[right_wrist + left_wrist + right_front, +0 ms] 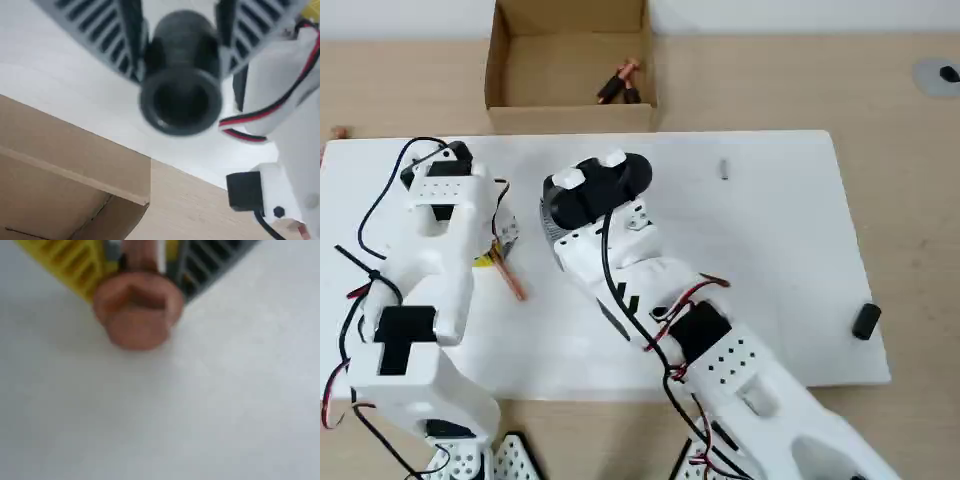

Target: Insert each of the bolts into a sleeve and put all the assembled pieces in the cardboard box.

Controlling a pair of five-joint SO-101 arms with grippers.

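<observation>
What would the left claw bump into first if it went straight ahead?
Probably the white board: the left claw points down at it, and the bolt it holds would likely touch first.

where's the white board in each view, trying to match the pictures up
high view: the white board covers the middle of the table.
left wrist view: it is the pale surface beneath the copper bolt.
right wrist view: it is the pale band behind the black sleeve, ending beside the cardboard box.
shared landmark: the cardboard box, past the board's far edge in the high view.
</observation>
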